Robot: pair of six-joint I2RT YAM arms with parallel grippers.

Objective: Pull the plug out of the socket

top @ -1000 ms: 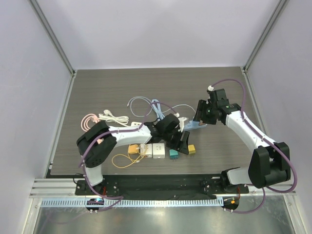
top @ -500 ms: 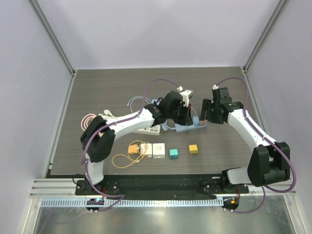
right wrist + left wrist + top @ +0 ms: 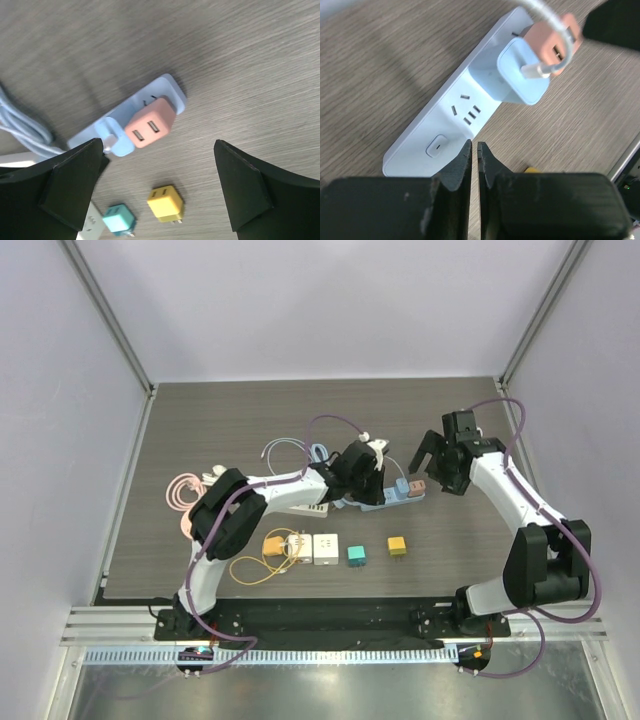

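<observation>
Plug (image 3: pixel 150 122), the pink one, sits in the socket strip (image 3: pixel 171 93), below the wide-spread right fingers (image 3: pixel 70 185). Left fingers (image 3: pixel 452 172) are pressed together, holding nothing. Pulling is not done yet.

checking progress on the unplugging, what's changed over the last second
The left gripper swung from beside the yellow adapter up to the blue power strip and shut, empty, over its switch end. The right gripper opened wide over the pink plug, holding nothing. The strip, both plugs in it, and the loose adapters stayed put.
</observation>
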